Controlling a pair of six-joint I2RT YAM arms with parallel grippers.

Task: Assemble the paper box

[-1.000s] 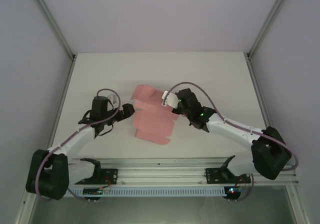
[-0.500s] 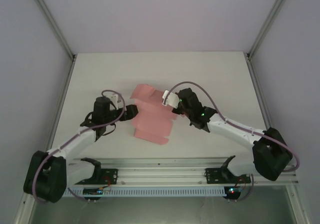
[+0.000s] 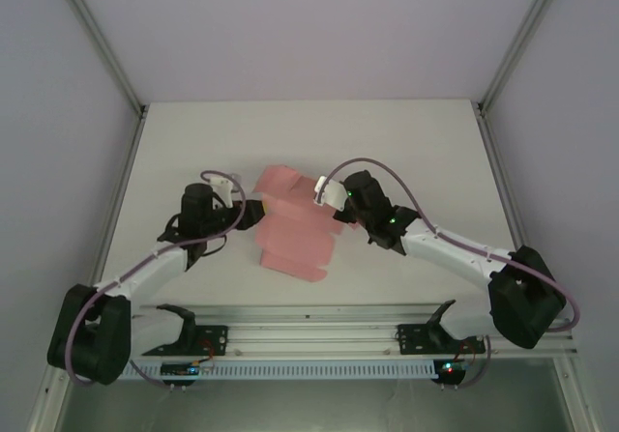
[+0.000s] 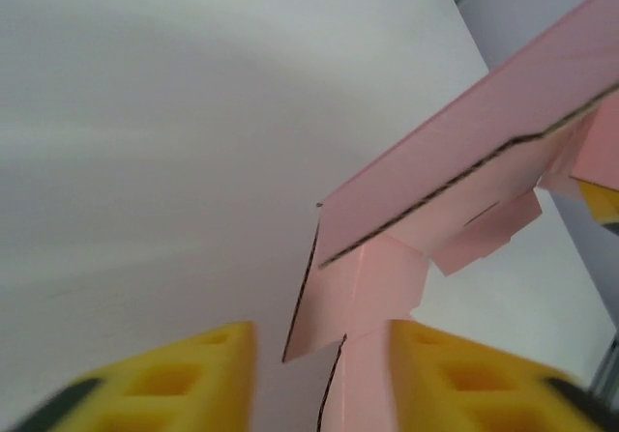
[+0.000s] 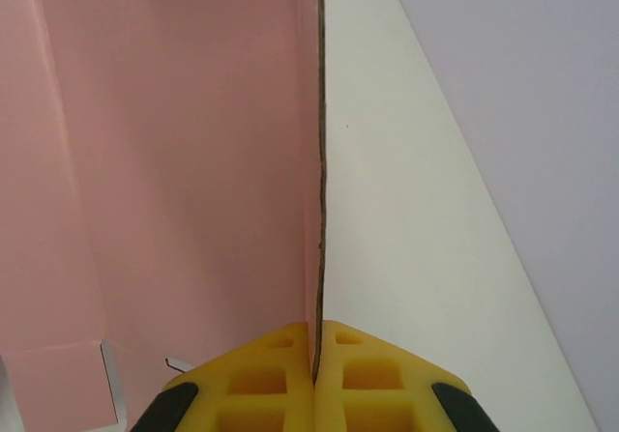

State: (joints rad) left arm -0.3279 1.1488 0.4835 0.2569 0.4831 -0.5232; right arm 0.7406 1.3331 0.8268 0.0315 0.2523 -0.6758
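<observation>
I see the matte white table (image 3: 406, 152) with the paper box (image 3: 295, 234) mid-table: thin pink die-cut card, partly folded up. My right wrist view shows its raw edge pinched by the right gripper (image 5: 314, 355), yellow pads together on it. The left wrist view shows the left gripper (image 4: 324, 379), pads apart, straddling a flap.

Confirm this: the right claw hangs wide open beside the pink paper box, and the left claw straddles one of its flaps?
No: the right wrist view shows the right claw shut on the edge of the paper box. The left claw does straddle a flap.
</observation>
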